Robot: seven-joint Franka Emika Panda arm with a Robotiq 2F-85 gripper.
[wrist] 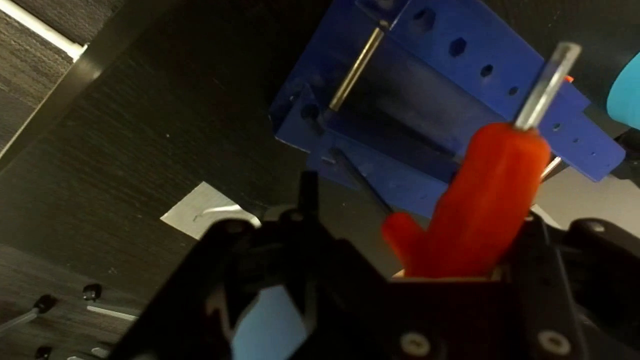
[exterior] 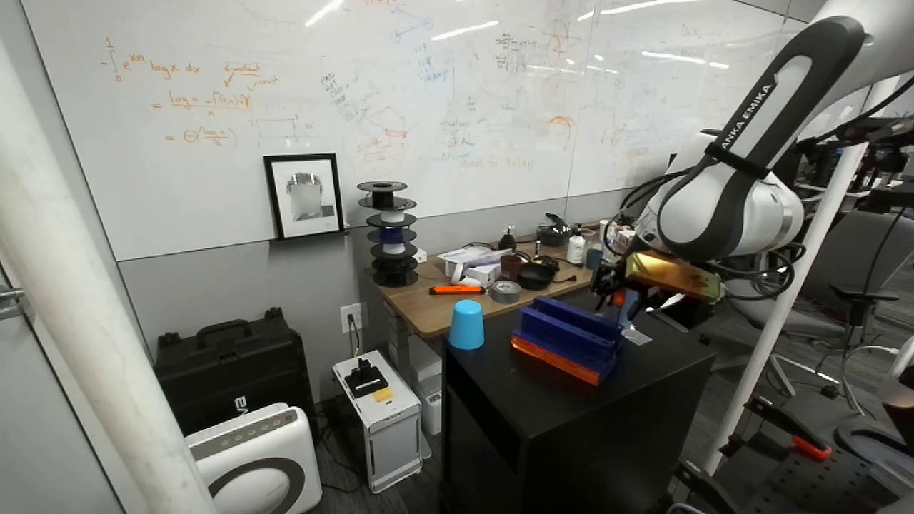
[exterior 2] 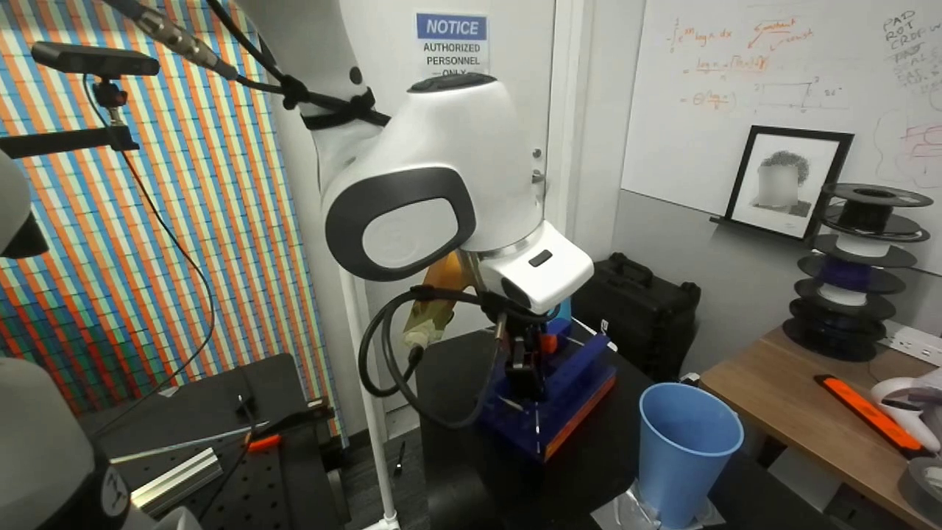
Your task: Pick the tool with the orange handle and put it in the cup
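A tool with an orange-red handle (wrist: pixel 492 200) and a thick silver shaft shows large in the wrist view. A second, smaller orange handle (wrist: pixel 402 232) with a dark shaft lies left of it; their lower ends are hidden behind my palm. My gripper (wrist: pixel 424 207) is open around both; the larger handle lies against or near the right finger. A blue holder (exterior: pixel 568 332) with an orange base stands below; it also shows in the other views (exterior 2: pixel 570 383) (wrist: pixel 475 55). A light-blue cup (exterior 2: pixel 688 456) stands upright, partly hidden in an exterior view (exterior: pixel 628 307).
A cyan cup (exterior: pixel 467 325) stands upside down near the cabinet's far corner, also in the wrist view (wrist: pixel 627 97). Silver tape (wrist: pixel 200 207) lies on the black cabinet top (exterior: pixel 543 400). A wooden desk (exterior: pixel 414 303) adjoins, with spools (exterior: pixel 391 235) and a tape roll (exterior: pixel 505 291).
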